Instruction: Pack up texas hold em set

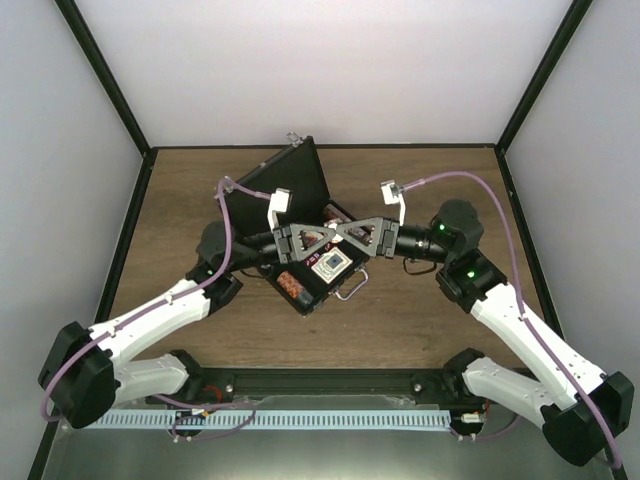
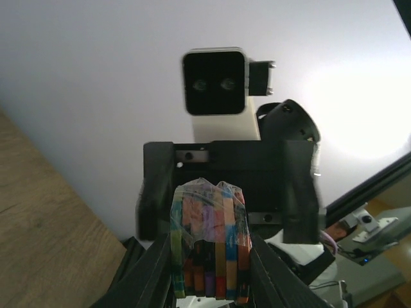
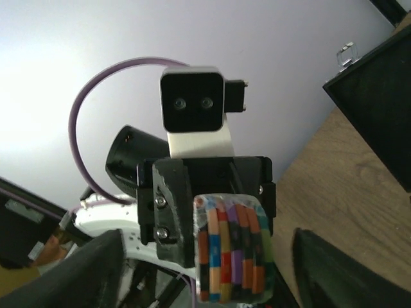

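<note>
Slippage of the plastic-wrapped stack of multicoloured chips [image 2: 209, 218] is judged the main risk, since it is held in mid-air over the open black case [image 1: 292, 185] and could be dropped beside the case if one grip were released before the other had closed. The stack is clamped between the narrowly set fingers of the left gripper [image 2: 210, 242]. The right gripper [image 3: 212, 253] is spread wide, with its fingers well clear on either side and nothing held.
</note>
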Robot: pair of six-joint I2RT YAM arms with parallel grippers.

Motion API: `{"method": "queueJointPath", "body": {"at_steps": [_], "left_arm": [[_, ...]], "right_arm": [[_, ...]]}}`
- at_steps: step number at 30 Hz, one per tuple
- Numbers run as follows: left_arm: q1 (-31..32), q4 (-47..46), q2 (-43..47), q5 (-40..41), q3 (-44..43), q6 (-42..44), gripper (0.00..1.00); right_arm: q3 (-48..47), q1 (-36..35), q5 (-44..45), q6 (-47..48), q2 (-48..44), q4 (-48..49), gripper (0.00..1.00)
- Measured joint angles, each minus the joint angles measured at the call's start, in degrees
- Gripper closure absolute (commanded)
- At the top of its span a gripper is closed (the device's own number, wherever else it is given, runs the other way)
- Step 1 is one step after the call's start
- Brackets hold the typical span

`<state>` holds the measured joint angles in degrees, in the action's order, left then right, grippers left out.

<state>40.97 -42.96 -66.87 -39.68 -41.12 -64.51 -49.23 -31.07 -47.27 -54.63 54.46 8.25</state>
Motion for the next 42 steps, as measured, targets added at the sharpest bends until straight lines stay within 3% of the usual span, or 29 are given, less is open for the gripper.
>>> {"method": "queueJointPath", "body": {"at_steps": [4,8,12,16,24,29,42], "left_arm": [[-0.39,6.62,1.55,1.16,0.00,3.02,0.88],[-3.54,18.56,3.96,1.29,-0.39,8.22,0.88],[-9.75,38.80,5.35,3.06,-5.18,18.45,0.87],[-12.85,62.34,2.38,11.67,-15.56,31.95,0.87],[-12.92,91.10,-9.16,29.35,-24.13,49.16,0.88],[-12.11,98.47,-12.81,35.28,-24.24,53.31,0.88],[-7.93,101.48,-24.87,42.60,-28.55,56.59,0.88]], "right_arm": [[-0.66,-0.02,2.40,2.43,-1.03,-4.15,0.01],[-1.55,-0.02,5.07,4.46,-1.97,-8.35,0.00],[-4.24,-0.02,10.67,8.92,-2.75,-15.15,0.00],[-5.60,-0.02,15.80,13.18,-3.48,-20.50,0.00],[-4.87,-0.02,22.36,18.36,-6.64,-27.02,0.00],[-3.37,0.02,24.83,21.07,-6.71,-27.45,0.00],[3.45,0.63,24.13,22.64,-5.31,-26.99,0.00]]}}
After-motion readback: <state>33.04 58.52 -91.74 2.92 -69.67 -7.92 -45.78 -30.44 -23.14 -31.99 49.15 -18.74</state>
